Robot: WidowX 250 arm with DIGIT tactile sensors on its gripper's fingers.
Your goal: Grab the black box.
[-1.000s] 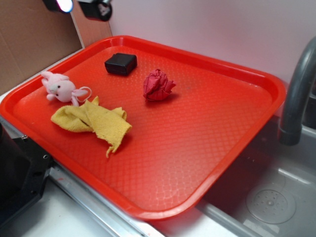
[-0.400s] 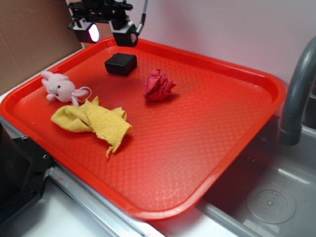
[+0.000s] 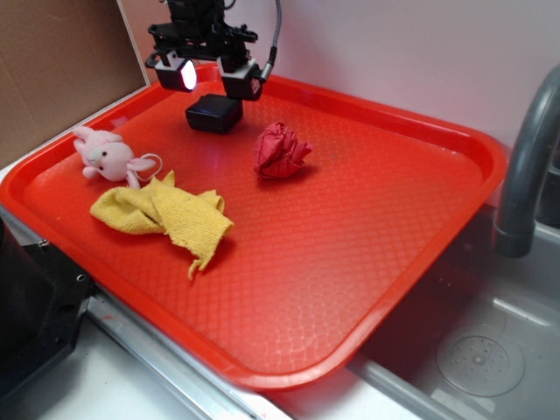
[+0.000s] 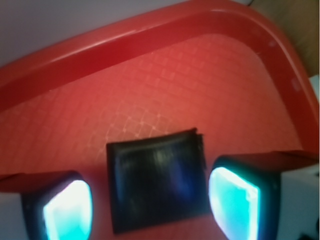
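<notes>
We see the gripper (image 3: 213, 77) above the black box (image 3: 213, 115) on the red tray (image 3: 420, 131), jaws spread wide, holding nothing.

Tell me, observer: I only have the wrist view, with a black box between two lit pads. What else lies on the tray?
Observer: A red cloth ball sits just beside the black box.
Operator: Anything nearer the front?
Observer: A yellow cloth, crumpled, with a pink plush toy touching its edge.
Operator: What is off the tray?
Observer: A grey faucet stands over a sink beside the red tray; the gripper hangs open above the box.
</notes>
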